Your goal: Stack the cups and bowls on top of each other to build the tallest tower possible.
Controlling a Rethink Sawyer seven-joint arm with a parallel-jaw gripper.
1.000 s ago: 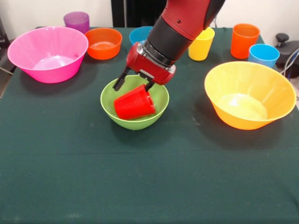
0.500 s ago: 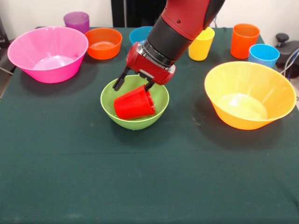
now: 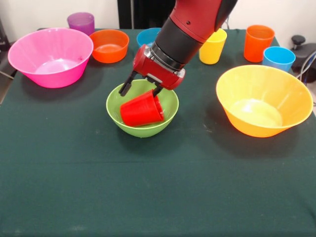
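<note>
Tower, as I logged it: green bowl mid-counter, red cup lying tilted inside it, nothing more stacked. My tool hung above the cup, fingers spread, gripping nothing I could see. Unstacked, well apart: pink bowl, yellow bowl, orange bowl, five cups along the far edge. I judged most of the task undone.

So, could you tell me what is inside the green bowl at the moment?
The red cup lies tilted inside the green bowl, with the gripper right above its upper end. The cup covers the bowl's bottom, so anything beneath it cannot be seen.
</note>
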